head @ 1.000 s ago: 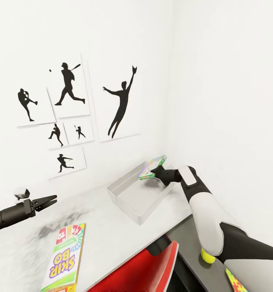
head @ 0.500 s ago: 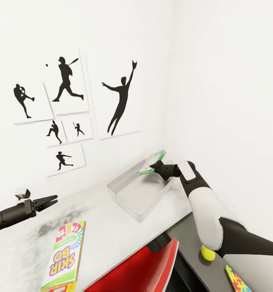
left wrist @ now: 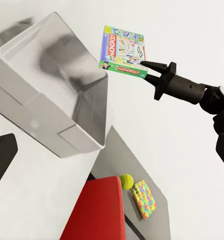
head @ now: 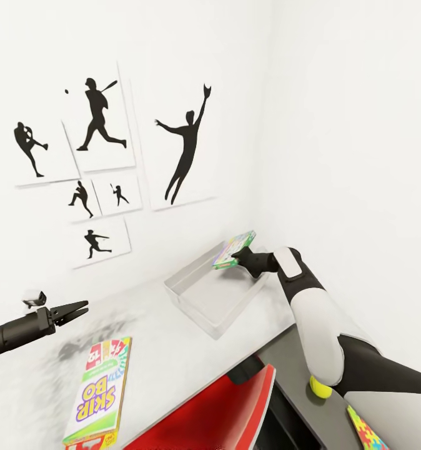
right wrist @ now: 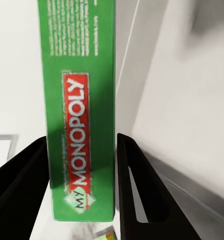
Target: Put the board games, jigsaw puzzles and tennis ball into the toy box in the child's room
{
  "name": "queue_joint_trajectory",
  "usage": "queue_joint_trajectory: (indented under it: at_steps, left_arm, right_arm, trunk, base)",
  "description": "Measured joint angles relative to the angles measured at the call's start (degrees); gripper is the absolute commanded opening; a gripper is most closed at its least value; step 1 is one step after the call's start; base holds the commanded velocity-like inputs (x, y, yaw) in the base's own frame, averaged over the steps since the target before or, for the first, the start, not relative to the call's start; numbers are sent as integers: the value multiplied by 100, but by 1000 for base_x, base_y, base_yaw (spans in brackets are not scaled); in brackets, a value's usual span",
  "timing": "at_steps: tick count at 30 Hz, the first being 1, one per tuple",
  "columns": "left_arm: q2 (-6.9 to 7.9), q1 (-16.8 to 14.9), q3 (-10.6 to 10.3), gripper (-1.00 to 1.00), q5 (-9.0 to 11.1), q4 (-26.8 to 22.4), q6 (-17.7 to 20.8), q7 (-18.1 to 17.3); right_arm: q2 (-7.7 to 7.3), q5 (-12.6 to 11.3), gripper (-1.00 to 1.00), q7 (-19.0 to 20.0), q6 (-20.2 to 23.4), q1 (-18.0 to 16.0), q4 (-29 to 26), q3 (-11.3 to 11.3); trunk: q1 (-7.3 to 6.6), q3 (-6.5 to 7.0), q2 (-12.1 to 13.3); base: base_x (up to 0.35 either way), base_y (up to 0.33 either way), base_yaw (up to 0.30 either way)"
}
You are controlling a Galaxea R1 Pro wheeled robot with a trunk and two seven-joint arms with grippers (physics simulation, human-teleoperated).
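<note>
Landmark: toy box [head: 213,294], a shallow grey tray on the pale table [head: 154,350] near the room corner. Nearest the robot: red chair [head: 223,412] at the table edge below the toy box; beside it, on the lower dark side unit [head: 298,375], a tennis ball [head: 320,389] and a multicolour jigsaw puzzle [head: 363,431], both well apart from the toy box on its right. SKIP BO game box [head: 98,390] lies flat on the table, near-left of the toy box, clear of it. Left gripper [head: 76,307] hovers over the table left of the toy box, fingers wide open, nothing between them. Right gripper [head: 238,255] is clamped on the edge of the green-bordered Monopoly box [head: 234,249]; right wrist view shows both fingers [right wrist: 141,190] pressed against the box's green side. The box is held tilted in the air above the toy box's far right corner, not touching the tray. Behind the toy box, baseball silhouettes [head: 104,162] on the white wall.
</note>
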Motion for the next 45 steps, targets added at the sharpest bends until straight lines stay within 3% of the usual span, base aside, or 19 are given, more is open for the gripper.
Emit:
queue_joint_trajectory:
  at_steps: [8, 12, 19, 23, 45]
  left_arm:
    - [15, 0, 1, 100, -4, 0, 0, 0]
    - [17, 0, 1, 100, -4, 0, 0, 0]
    - [18, 0, -1, 100, -4, 0, 0, 0]
    - [18, 0, 0, 100, -3, 0, 0, 0]
    - [18, 0, -4, 100, -4, 0, 0, 0]
  right_arm:
    - [-4, 4, -100, -19, -8, -14, -19, 0]
    - [-22, -10, -100, -144, -16, -184, 2, -1]
    - [-31, -51, -100, -720, 13, -601, 28, -4]
    - [-30, -69, -100, -837, 28, -687, 33, -6]
    - [122, -83, -100, -947, 69, -730, 48, -19]
  trunk:
    - [0, -75, 0]
    - [0, -112, -1]
    - [0, -178, -1]
    - [0, -216, -1]
    - [0, -417, -1]
  base:
    - [0, 0, 0]
    - [0, 0, 0]
    - [0, 0, 0]
    - [0, 0, 0]
    - [0, 0, 0]
